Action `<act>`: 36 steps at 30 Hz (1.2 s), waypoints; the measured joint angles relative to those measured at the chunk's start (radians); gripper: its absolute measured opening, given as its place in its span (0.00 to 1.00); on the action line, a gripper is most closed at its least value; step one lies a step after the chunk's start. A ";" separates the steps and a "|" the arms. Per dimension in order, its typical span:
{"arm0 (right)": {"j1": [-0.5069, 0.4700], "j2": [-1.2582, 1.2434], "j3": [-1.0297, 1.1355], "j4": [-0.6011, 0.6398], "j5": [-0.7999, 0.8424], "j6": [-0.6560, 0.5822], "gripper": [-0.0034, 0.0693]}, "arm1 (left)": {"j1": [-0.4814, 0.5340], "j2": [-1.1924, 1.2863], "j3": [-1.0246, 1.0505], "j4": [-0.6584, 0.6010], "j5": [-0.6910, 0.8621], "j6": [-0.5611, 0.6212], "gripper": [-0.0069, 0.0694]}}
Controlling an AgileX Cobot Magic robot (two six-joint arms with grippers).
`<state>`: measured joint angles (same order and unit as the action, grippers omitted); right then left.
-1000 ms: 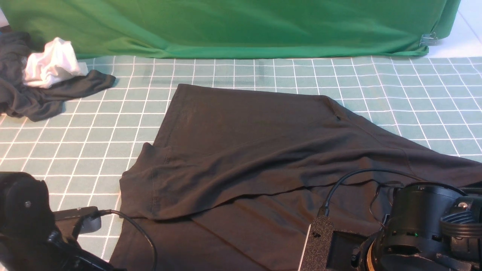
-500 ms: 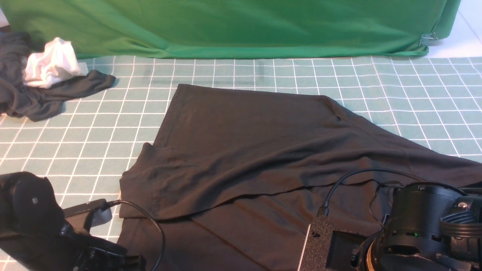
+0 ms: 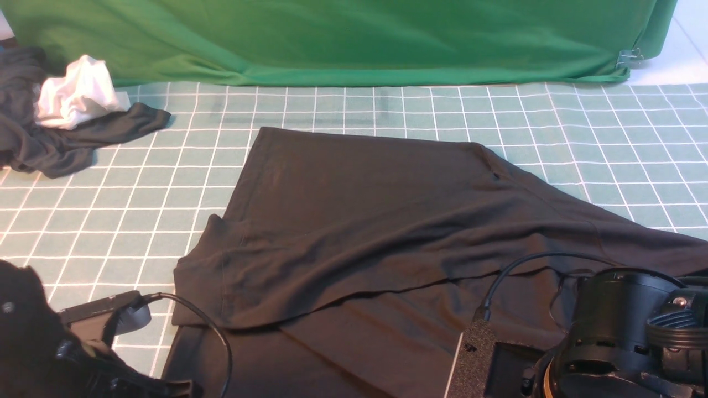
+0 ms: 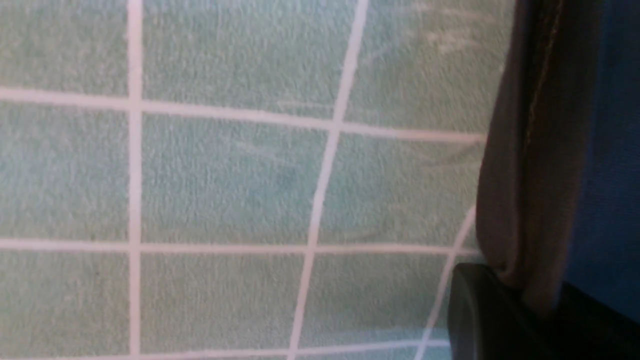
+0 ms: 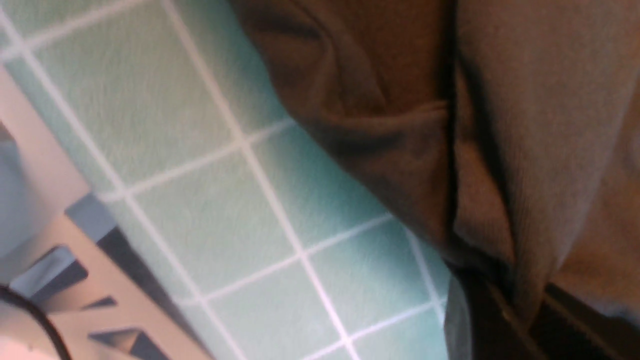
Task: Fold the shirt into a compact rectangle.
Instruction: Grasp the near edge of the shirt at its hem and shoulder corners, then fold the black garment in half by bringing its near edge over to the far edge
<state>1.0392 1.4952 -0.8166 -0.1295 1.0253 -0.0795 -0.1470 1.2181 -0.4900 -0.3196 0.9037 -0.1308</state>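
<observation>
The black shirt [image 3: 376,221] lies spread on the checked cloth in the middle of the front view, with one flap folded across its body. Both wrists sit low at its near edge, the left arm [image 3: 33,337] by the near-left corner and the right arm [image 3: 625,331] on the near-right part. In the left wrist view my left gripper [image 4: 537,300] is shut on a stitched hem of the shirt [image 4: 530,200]. In the right wrist view my right gripper [image 5: 530,310] is shut on a bunched fold of the shirt [image 5: 480,150]. The fingertips are hidden in the front view.
A dark grey garment [image 3: 55,149] with a crumpled white cloth [image 3: 77,99] lies at the far left. A green backdrop [image 3: 354,38] closes off the far side, with a metal clip [image 3: 630,58] at its right end. The table's edge [image 5: 45,165] shows in the right wrist view.
My left gripper has closed on the shirt's near-left hem, and its arm has shifted and sunk lower in view. The shirt has slid slightly toward me. The right gripper stays shut.
</observation>
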 joint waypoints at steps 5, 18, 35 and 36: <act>0.000 0.000 0.000 -0.001 0.018 0.028 0.12 | -0.001 -0.063 -0.001 0.000 0.049 0.000 0.11; -0.141 0.000 -0.034 -0.056 -0.032 0.117 0.12 | -0.001 -0.104 -0.182 0.031 0.067 -0.053 0.11; -0.582 0.076 -0.222 -0.055 -0.281 -0.009 0.12 | -0.002 0.466 -0.712 0.042 -0.094 -0.068 0.11; -0.601 0.108 -0.248 -0.054 -0.289 -0.016 0.12 | -0.002 0.522 -0.784 0.042 -0.091 -0.068 0.11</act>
<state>0.4384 1.6027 -1.0650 -0.1837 0.7361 -0.0959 -0.1490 1.7401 -1.2743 -0.2776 0.8123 -0.1987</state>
